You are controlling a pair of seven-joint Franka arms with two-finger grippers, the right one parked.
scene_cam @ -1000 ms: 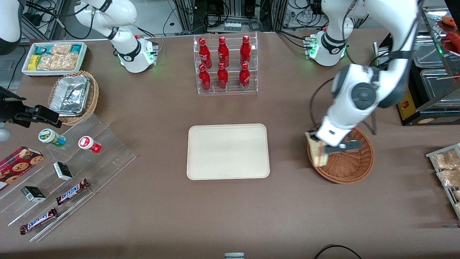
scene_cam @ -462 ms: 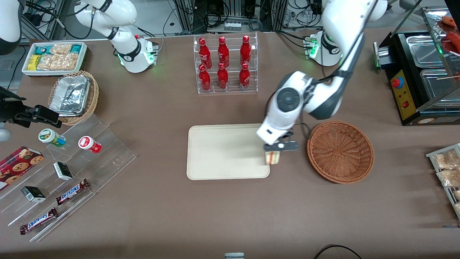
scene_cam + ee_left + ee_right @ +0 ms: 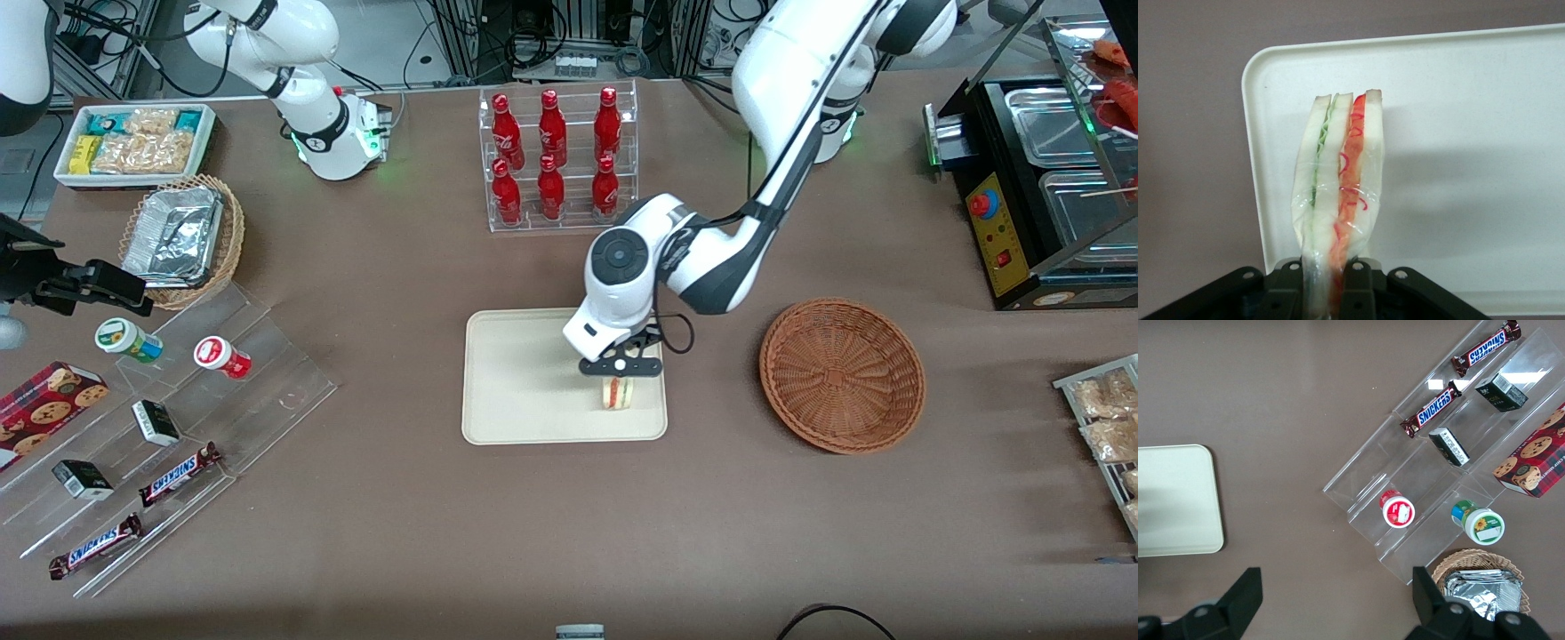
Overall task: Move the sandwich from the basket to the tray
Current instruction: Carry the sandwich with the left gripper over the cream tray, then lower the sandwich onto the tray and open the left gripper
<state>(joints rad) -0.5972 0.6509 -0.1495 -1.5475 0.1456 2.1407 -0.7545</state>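
My left gripper (image 3: 620, 372) is shut on the sandwich (image 3: 617, 393), a wrapped wedge of white bread with green and red filling. It hangs over the cream-beige tray (image 3: 524, 382), near the tray's edge nearest the basket. In the left wrist view the sandwich (image 3: 1339, 180) stands clamped between the two black fingers (image 3: 1286, 290), with the tray (image 3: 1471, 133) underneath. The reddish-brown wicker basket (image 3: 841, 374) stands empty beside the tray, toward the working arm's end of the table.
A clear rack of red bottles (image 3: 556, 158) stands farther from the front camera than the tray. A clear stepped stand with snacks (image 3: 169, 427), a foil-lined wicker basket (image 3: 182, 238) and a white snack bin (image 3: 135, 142) lie toward the parked arm's end.
My gripper has carried the sandwich from the basket's rim across to the tray, then farther in over the tray. The basket is left empty.
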